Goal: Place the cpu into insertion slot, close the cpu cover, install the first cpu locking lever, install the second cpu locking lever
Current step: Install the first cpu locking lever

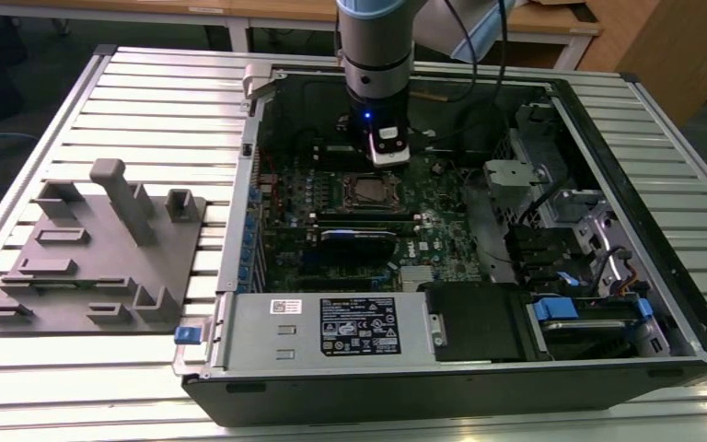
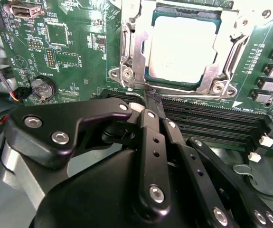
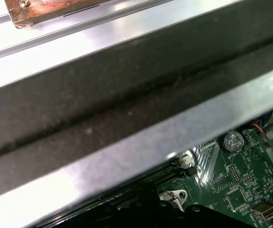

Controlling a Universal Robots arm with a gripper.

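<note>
"Right up close, what is the gripper (image 2: 151, 102) doing?"

"Its two black fingers (image 2: 148, 137) are pressed tight together. I can't see anything held between them."

"What is under the tips?"

"Long black slots (image 2: 212, 114). They run sideways, across the way the fingers point."

"And where is the chip?"

"Straight ahead of the tips, just past those slots. The chip (image 2: 181, 45) lies flat in the socket (image 1: 347, 191), on the green board (image 2: 70, 57)."

"Is the metal frame down?"

"Yes. The metal frame (image 2: 230, 47) lies flat around the chip, and the chip shows through its window. The tips are just beside the frame's near edge, close to a corner screw (image 2: 127, 73)."

"So which way is the work from the gripper?"

"Forward, I think. That near edge runs across the fingers, not along them. A thin silver bar (image 2: 125, 38) goes along one side of the frame, farther off. I can't tell if it is locked."
</note>
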